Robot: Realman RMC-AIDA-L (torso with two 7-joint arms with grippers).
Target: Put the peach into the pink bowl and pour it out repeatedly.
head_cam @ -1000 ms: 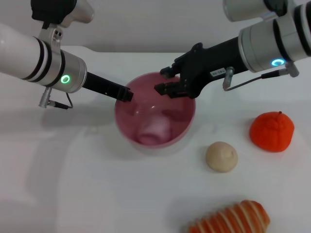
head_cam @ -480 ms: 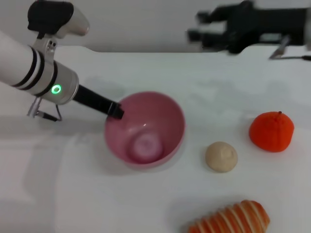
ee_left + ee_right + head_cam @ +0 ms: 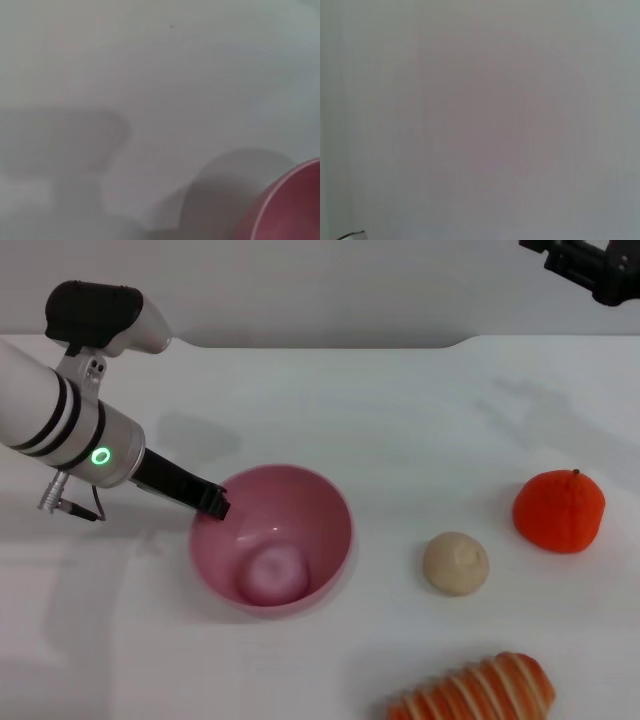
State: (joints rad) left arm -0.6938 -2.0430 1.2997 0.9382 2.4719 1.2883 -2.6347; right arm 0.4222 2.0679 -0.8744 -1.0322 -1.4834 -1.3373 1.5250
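Upright pink bowl point(image 3: 325, 502), nothing inside

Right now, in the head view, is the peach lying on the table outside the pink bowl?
Yes. The peach lies on the table outside the pink bowl, whose rim the left gripper holds.

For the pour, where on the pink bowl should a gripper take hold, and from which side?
Probably the thin rim, one finger inside and one outside, since the pink bowl is too wide and deep to span. Coming from the robot's left suits: the left gripper is already at that rim, and the bowl is empty, its rim clear.
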